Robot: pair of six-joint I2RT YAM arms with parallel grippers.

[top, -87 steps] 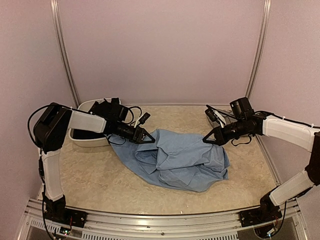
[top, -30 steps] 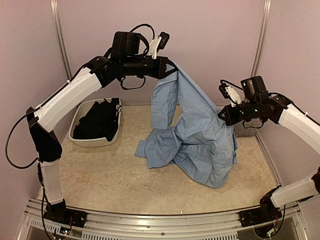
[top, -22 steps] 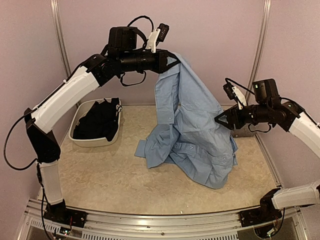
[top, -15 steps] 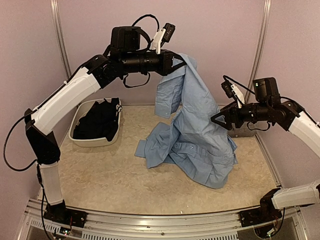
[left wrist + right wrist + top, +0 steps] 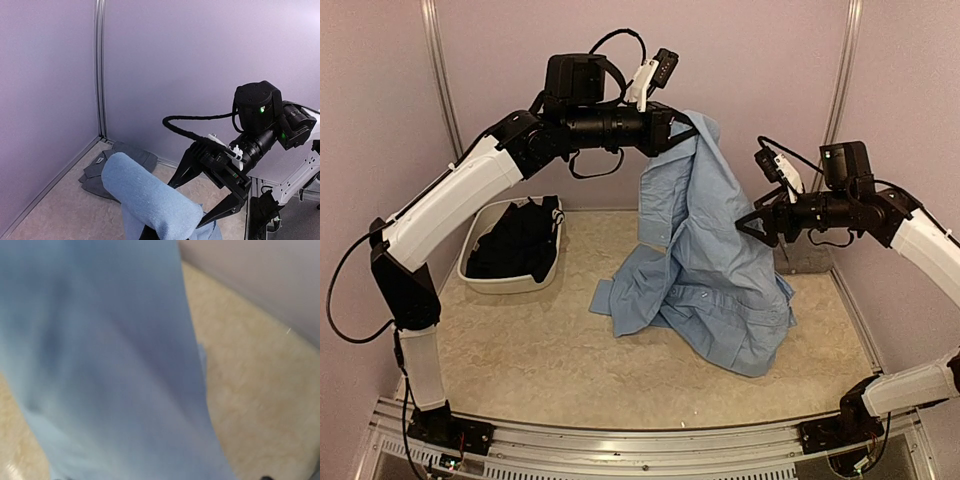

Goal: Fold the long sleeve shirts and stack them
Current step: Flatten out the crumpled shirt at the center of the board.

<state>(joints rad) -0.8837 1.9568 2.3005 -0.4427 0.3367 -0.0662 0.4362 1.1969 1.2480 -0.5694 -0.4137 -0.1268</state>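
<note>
The light blue shirt (image 5: 715, 260) hangs by one bunched end from the left gripper (image 5: 678, 130), high over the back middle of the table (image 5: 520, 350). Its long axis runs steeply down from that gripper, and its lower half is heaped on the table, spreading toward the front right. One flap reaches out to the left along the surface. The left gripper is clamped tight on the cloth, which drapes over its fingers in the left wrist view and hides them. The right gripper (image 5: 757, 232) stands wide apart just beside the hanging shirt's right edge, tips pointing left at it. Whether any cloth lies between its fingers I cannot tell.

A second ago the right gripper was pinched on that edge; it has since let go. The left gripper has carried the top end a little to the right, and the hanging fold has followed.

The right wrist view is a blur of blue cloth over pale tabletop, with no fingers to make out. The grey shirt (image 5: 112, 165) lies flat in the far right corner, partly hidden behind the right arm from above. The black shirt (image 5: 515, 240) sits crumpled in the white tub (image 5: 480, 280) at the left
</note>
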